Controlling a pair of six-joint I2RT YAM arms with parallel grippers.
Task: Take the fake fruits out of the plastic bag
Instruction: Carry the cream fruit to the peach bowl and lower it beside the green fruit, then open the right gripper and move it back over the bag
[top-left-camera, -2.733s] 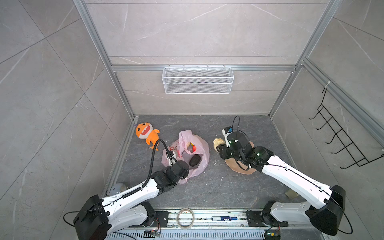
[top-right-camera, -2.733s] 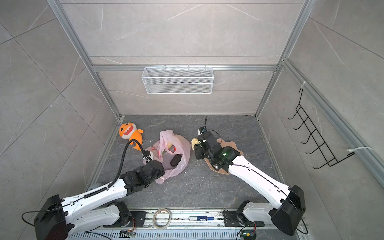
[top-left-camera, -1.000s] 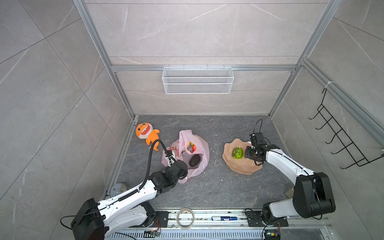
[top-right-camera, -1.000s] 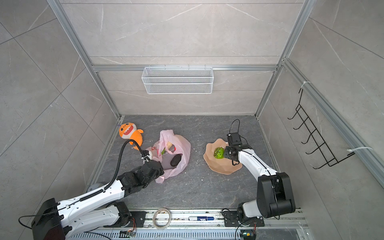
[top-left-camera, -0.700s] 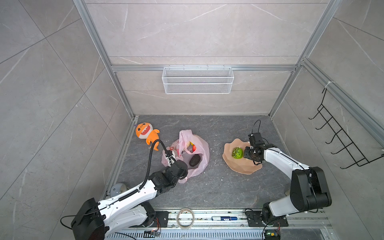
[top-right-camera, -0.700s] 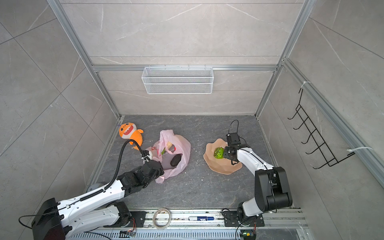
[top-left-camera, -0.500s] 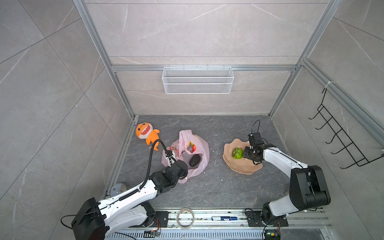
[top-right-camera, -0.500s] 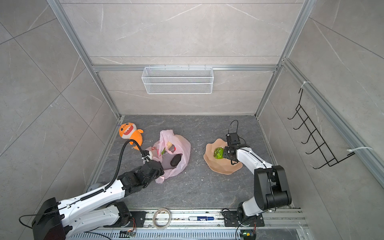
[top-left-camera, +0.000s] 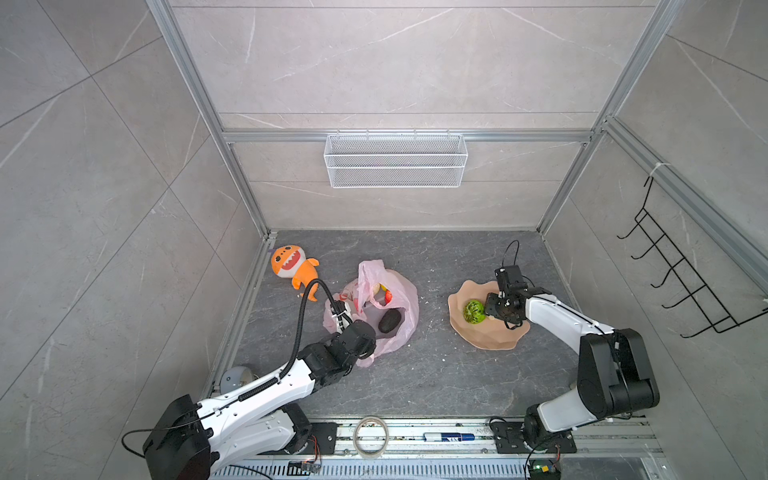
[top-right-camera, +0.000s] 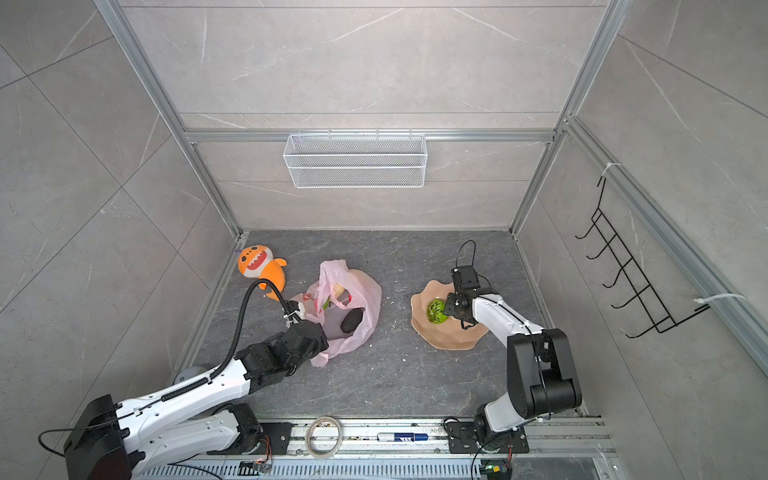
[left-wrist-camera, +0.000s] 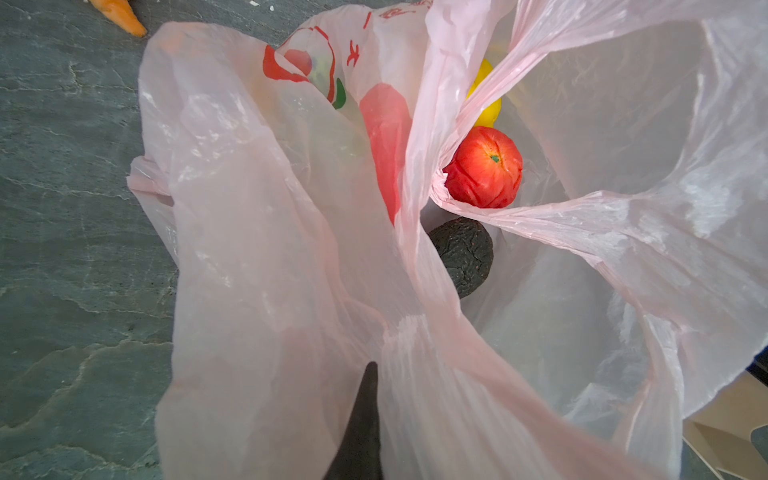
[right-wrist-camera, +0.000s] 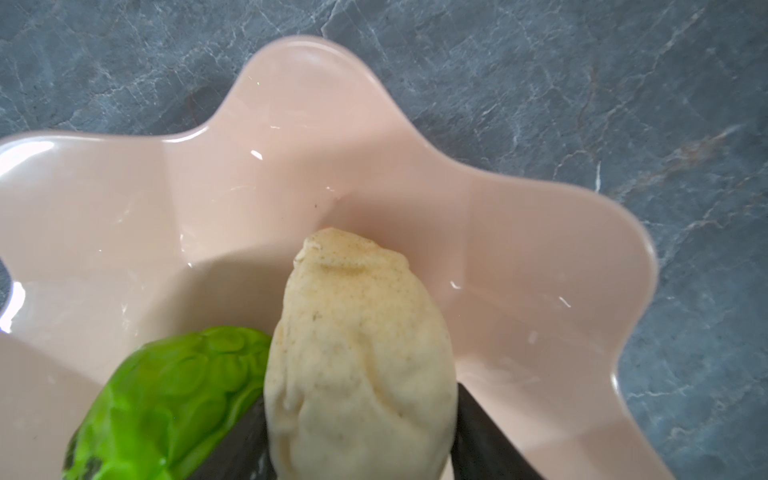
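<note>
left gripper (top-left-camera: 341, 312): clenched on a fold of the bag (left-wrist-camera: 249, 249)
right gripper (right-wrist-camera: 357, 440): closed on a cream piece (right-wrist-camera: 357, 353), which is held low inside the bowl (top-left-camera: 486, 338)
bag: laid open on the worktop (top-left-camera: 432, 365), well left of the bowl
in bag: apple (left-wrist-camera: 484, 172), avocado (left-wrist-camera: 463, 253) and a yellow fruit (left-wrist-camera: 486, 108) are seen through the mouth
in bowl: green ball (top-left-camera: 474, 311), touched by the cream piece

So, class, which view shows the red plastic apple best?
Left wrist view: the red plastic apple shows large inside the thin pink plastic bag. In a top view it is a red speck; the right wrist view misses it.
</note>
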